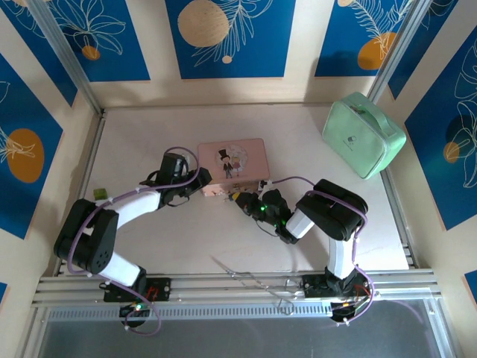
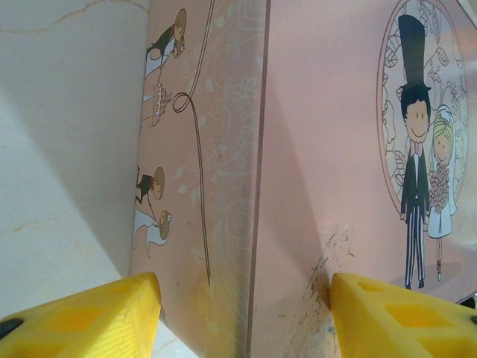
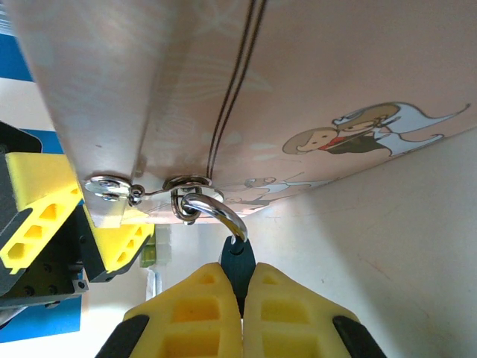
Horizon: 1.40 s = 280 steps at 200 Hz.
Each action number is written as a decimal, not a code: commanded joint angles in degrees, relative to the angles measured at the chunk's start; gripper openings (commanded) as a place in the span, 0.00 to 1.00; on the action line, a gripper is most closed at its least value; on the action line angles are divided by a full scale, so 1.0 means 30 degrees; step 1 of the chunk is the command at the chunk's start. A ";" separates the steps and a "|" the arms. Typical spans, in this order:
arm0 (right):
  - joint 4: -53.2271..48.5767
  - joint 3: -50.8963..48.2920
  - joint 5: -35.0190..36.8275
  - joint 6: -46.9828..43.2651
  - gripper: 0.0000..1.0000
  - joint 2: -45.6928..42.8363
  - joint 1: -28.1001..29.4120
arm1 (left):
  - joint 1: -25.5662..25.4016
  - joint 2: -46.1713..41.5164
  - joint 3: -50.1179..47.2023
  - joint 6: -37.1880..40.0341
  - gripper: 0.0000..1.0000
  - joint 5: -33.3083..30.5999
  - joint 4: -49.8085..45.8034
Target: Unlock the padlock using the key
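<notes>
Right end effector (image 3: 241, 285) pinched shut on padlock (image 3: 237, 258) body (shackle (image 3: 220, 212) through hasp ring (image 3: 179, 195)). Left end effector (image 2: 246, 306) jaws apart astride pink tin box (image 2: 328, 149) edge; contact unclear.

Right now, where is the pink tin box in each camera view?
Top external: pink tin box at the centre.
Left wrist: centre and right, lid edge between the yellow fingers.
Right wrist: across the top, padlock at its clasp.
Shared landmark: yellow fingers of the left gripper.
</notes>
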 commanded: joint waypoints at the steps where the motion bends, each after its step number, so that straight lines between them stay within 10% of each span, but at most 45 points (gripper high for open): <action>1: -0.0571 -0.0158 0.0560 0.0093 0.00 -0.0457 0.0022 | 0.0396 0.0757 -0.1003 -0.0107 0.61 -0.1330 -0.2385; 280: 0.2231 -0.1280 0.2951 0.1283 0.00 0.0224 0.0080 | 0.0396 0.0639 -0.1309 0.0245 0.58 -0.1576 -0.2717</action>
